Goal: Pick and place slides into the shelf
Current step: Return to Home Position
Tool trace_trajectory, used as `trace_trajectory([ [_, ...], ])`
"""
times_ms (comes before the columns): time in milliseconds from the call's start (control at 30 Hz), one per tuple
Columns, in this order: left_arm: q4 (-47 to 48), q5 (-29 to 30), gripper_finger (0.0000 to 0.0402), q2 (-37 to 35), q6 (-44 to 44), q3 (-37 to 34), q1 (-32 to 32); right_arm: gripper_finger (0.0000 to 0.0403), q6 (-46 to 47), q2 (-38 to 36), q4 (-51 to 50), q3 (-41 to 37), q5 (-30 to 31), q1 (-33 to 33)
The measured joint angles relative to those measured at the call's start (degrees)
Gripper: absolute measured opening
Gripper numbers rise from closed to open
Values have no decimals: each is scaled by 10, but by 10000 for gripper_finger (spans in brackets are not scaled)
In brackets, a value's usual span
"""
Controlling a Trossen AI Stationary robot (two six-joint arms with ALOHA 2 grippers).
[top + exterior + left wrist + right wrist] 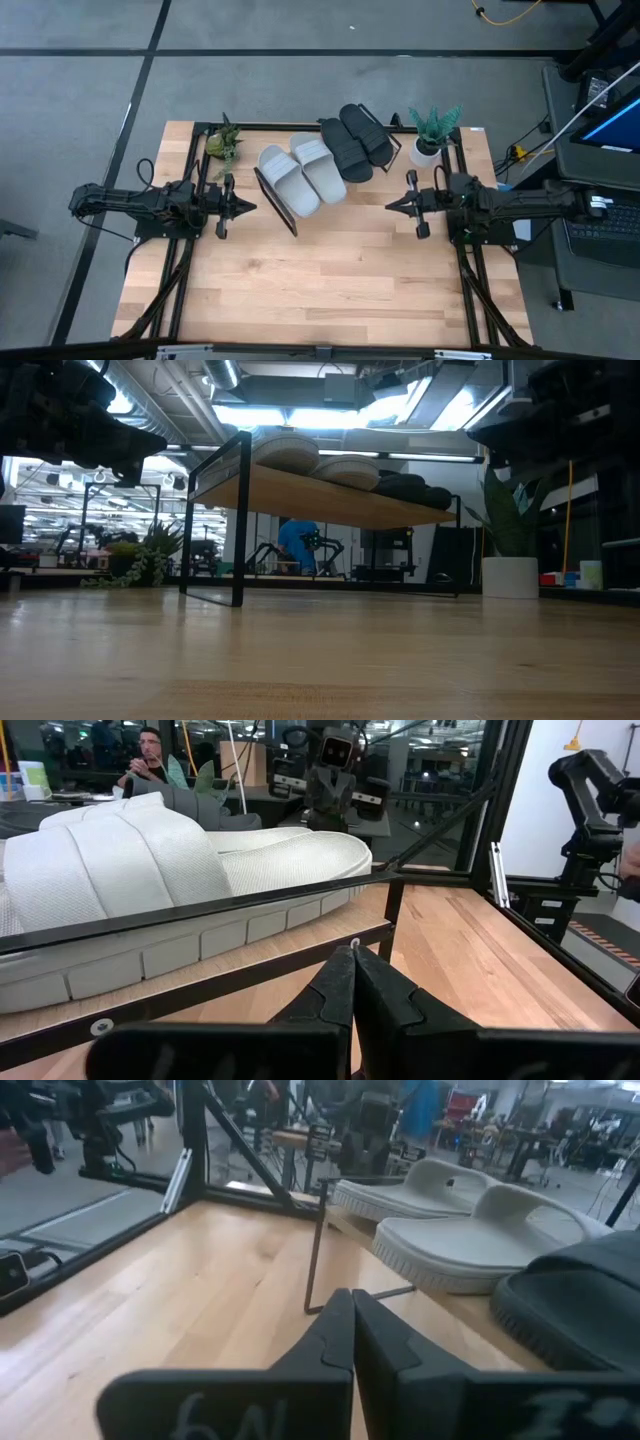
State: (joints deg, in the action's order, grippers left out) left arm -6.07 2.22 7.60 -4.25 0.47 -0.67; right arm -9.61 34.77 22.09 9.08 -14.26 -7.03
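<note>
A wooden table (320, 290) is seen from above with a tilted wood shelf (330, 500) on a thin black wire frame toward its far edge. All the footwear rests on top of the shelf: two grey slides (285, 180) lie side by side at its left end, and two black slides (343, 152) lie side by side at its right end, so four slides are there and none lies on the table beside the shelf. There is one shelf, and there are two plants: a small leafy plant (222, 143) just beyond the shelf's left end and a white-potted plant (432, 135) just beyond its right end. Two arms flank the shelf. The left gripper (245, 207) points at the shelf's left end from close by, clenched on nothing. The right gripper (392, 206) points toward the shelf from its right side, also clenched and empty. With placing apparently finished, the step in hand looks like a retreat to rest. To do it well, each arm should probably draw straight back from the shelf, level and slow, so no finger clips the wire frame, nudges a slide, or brushes a plant.
</note>
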Motion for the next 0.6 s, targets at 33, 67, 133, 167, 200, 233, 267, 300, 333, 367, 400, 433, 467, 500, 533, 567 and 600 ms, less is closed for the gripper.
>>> trace_trajectory([
  [33, 0, 0, 0, 0, 0, 0, 0, 1, 1, -7, 9, -10, 0, 0],
  [67, 0, 0, 0, 0, 0, 0, 0, 1, 3, -14, 19, -22, 0, 0],
  [133, 0, 0, 0, 0, 0, 0, 0, 1, 3, -25, 40, -45, 0, 0],
  [167, 0, 0, 0, 0, 0, 0, 0, 1, 1, -31, 46, -54, 0, 0],
  [200, 0, 0, 0, 0, 0, 0, 0, 1, 1, -37, 55, -63, 0, 0],
  [233, 0, 0, 0, 0, 0, 0, 0, 1, 1, -42, 62, -69, 0, 0],
  [267, 0, 0, 0, 0, 0, 0, 0, 2, 2, -47, 70, -77, 0, 0],
  [300, 0, 0, 0, 0, 0, 0, 0, 2, 1, -51, 71, -83, 0, 0],
  [333, 0, 0, 0, 0, 0, 0, 0, 2, 1, -54, 69, -86, 0, 0],
  [367, 0, 0, 0, 0, 0, 0, 0, 2, 2, -57, 66, -87, 0, 0],
  [400, 0, 0, 0, 0, -1, 0, 0, 2, 1, -58, 64, -87, 0, 0],
  [433, 0, 0, 0, 0, -1, 0, 0, 2, 1, -58, 63, -87, 0, 0],
  [467, 0, 0, 0, 0, -1, 0, 0, 2, -1, -58, 61, -87, 0, 0],
  [500, 0, 0, 0, 0, -1, 0, 0, 2, -2, -57, 60, -87, 0, 0],
  [533, 0, 0, 0, 0, 0, 0, 0, 2, -5, -56, 59, -87, 0, 0],
  [567, 0, 0, 0, 0, -1, 0, 0, 2, -5, -56, 58, -87, 1, 0],
  [600, 0, 0, 0, 0, 0, 0, 0, 2, -5, -56, 59, -87, 1, 0],
])
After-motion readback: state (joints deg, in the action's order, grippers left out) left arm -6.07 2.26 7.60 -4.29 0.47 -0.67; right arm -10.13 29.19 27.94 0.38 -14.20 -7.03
